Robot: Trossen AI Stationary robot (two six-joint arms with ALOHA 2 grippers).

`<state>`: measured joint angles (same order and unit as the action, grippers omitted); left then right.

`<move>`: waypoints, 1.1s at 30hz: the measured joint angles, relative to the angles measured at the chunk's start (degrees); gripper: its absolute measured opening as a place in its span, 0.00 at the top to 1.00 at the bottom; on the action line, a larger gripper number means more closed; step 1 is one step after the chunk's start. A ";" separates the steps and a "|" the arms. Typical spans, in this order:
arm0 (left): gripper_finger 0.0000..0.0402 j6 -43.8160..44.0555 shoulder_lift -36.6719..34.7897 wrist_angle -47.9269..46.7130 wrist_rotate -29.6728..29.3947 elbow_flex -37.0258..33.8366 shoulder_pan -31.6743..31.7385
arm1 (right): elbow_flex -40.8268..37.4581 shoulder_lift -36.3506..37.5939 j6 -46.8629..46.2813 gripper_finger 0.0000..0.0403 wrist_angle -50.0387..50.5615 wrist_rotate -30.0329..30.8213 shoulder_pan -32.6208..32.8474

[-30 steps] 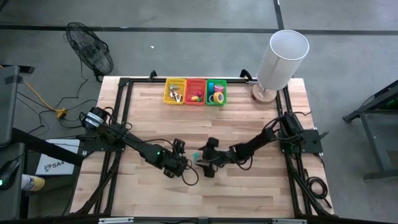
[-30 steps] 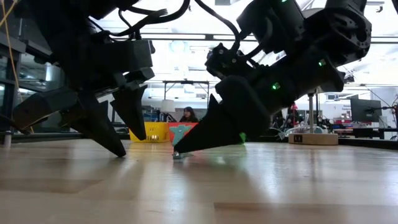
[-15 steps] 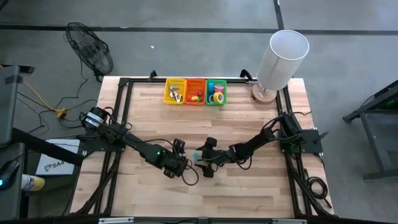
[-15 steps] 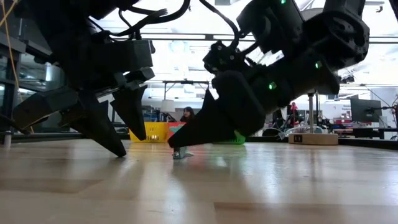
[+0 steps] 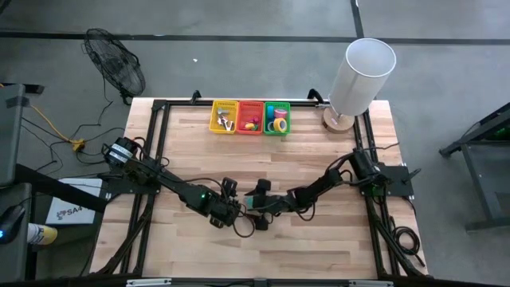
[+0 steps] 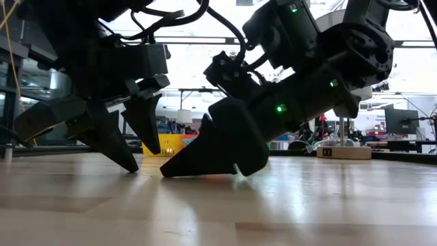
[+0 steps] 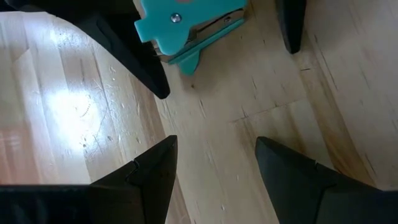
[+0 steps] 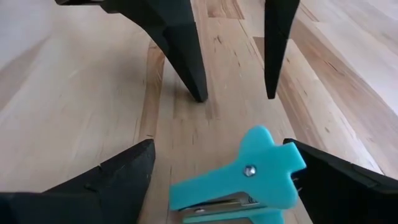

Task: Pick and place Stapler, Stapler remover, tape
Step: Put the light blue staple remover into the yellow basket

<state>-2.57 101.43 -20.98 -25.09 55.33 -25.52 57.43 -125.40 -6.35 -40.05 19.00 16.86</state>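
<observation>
Both arms are crammed together in the lower middle of the overhead shot, tips nearly meeting on the wooden desk [image 5: 319,151]. The teal staple remover [image 8: 239,180] is lying flat on the desk right between the right gripper [image 8: 217,180] fingers, which are spread wide on either side of it and don't look like they're touching it. From the left wrist camera you get the same teal remover near the top of the frame, with the left gripper [image 7: 214,165] pointing at it from close by, its jaws also parted and holding nothing. In the low view the right arm's dark fingers sit down on the desk at centre frame, left arm's fingers just to the left of them. Way up at the top centre of the overhead shot are three little bins in a row: yellow bin [image 5: 224,116], red bin [image 5: 251,116] and green bin [image 5: 277,116], that last one holding the tape [image 5: 280,124] rolls.
</observation>
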 joint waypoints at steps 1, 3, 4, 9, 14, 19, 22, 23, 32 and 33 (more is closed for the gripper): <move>0.46 0.06 0.00 -0.04 0.07 0.00 0.00 | 0.00 0.00 0.21 0.16 0.10 -0.13 0.00; 0.46 0.08 0.00 -0.02 0.09 0.00 0.00 | 0.01 0.00 0.14 0.18 0.76 -0.33 -0.02; 0.46 0.19 0.00 -0.04 0.09 0.00 0.00 | 0.02 0.00 -0.15 0.20 1.10 -0.40 -0.02; 0.46 0.81 0.00 -0.10 0.11 0.00 0.00 | 0.00 -0.04 -0.78 0.26 1.42 -0.68 -0.02; 0.46 1.35 0.00 -0.17 0.16 0.00 0.00 | 0.00 -0.09 -1.37 0.32 1.46 -1.14 -0.02; 0.46 1.37 0.00 -0.19 0.16 0.00 -0.02 | -0.06 0.03 -3.37 0.38 1.64 -1.52 0.00; 0.46 1.37 0.00 -0.21 0.20 0.00 -0.02 | -0.09 0.34 -3.74 0.38 1.71 -1.60 0.00; 0.46 1.37 0.00 -0.21 0.18 0.00 -0.02 | -0.11 0.49 -3.80 0.38 1.84 -1.61 0.00; 0.46 1.75 0.00 -0.66 0.25 0.00 -0.03 | -0.30 2.86 -4.57 0.38 4.40 -1.65 0.02; 0.46 1.75 0.00 -0.88 0.25 0.00 -0.04 | -0.30 3.49 -5.04 0.38 5.19 -1.49 0.02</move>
<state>-0.82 101.43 -21.86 -24.84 55.34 -25.56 57.13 -121.92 -11.39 -34.86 17.52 16.88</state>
